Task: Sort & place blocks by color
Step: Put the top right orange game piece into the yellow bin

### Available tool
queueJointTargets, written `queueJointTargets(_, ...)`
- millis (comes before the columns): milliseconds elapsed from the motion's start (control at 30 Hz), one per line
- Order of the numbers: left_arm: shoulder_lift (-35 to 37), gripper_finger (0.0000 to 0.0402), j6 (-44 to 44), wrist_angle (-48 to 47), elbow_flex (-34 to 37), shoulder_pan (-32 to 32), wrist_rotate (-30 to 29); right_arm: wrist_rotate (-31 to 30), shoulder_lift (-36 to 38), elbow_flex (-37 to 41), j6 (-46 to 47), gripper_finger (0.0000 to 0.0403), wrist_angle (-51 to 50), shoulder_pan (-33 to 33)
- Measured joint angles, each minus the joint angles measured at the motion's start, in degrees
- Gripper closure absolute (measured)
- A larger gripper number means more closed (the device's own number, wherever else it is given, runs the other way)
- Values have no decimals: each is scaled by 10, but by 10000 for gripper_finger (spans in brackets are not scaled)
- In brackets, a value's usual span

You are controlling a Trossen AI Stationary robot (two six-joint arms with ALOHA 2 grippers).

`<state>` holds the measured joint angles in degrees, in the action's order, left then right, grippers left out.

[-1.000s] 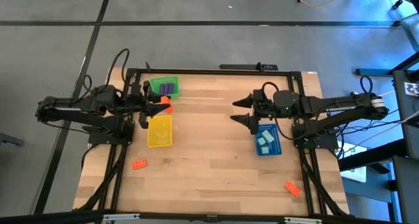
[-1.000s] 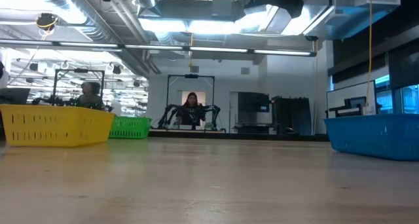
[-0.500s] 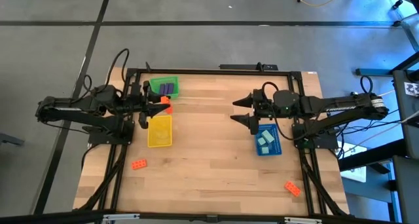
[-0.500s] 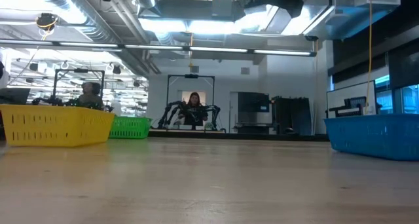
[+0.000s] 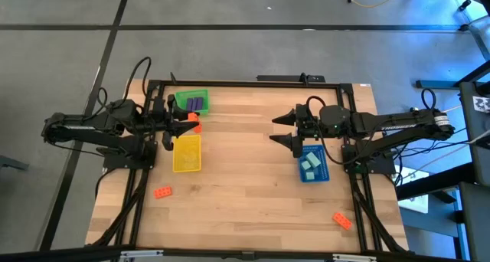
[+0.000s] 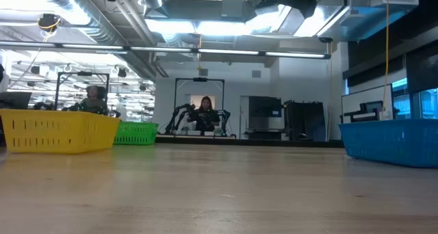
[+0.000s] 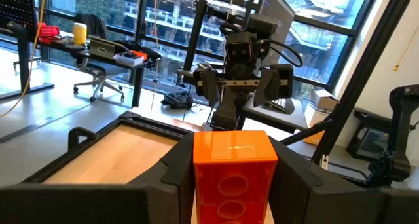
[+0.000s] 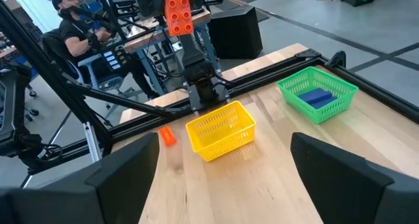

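My left gripper (image 5: pixel 189 122) is shut on an orange-red block (image 5: pixel 193 123) and holds it in the air between the green tray (image 5: pixel 192 101) and the yellow tray (image 5: pixel 186 153). Purple blocks (image 5: pixel 196 103) lie in the green tray. Light teal blocks (image 5: pixel 311 165) lie in the blue tray (image 5: pixel 312 164). Two more orange-red blocks lie flat on the table, one near the left edge (image 5: pixel 162 191) and one near the right near corner (image 5: pixel 341 220). My right gripper (image 5: pixel 282 129) hangs open above the table beside the blue tray and touches nothing. My left gripper pinches the orange-red block (image 7: pixel 234 175) between its two fingers (image 7: pixel 175 170), one on each long side. The fingers reach level from the table's left and lie along the block. The block is lifted clear of the table, and its hollow underside faces the wrist camera.
Bare wood lies in the table's middle, between the yellow tray (image 8: pixel 221 129) and the blue tray (image 6: pixel 390 141). A black frame rail (image 5: pixel 253 83) runs round the table. People sit at other stations beyond the table (image 6: pixel 205 114).
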<state>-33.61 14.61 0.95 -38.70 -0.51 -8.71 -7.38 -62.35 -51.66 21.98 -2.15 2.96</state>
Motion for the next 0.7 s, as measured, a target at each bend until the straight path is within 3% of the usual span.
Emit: queueJointTargets(700, 0, 275, 2, 0, 0, 0, 0, 1, 0, 0, -13, 55, 0, 0)
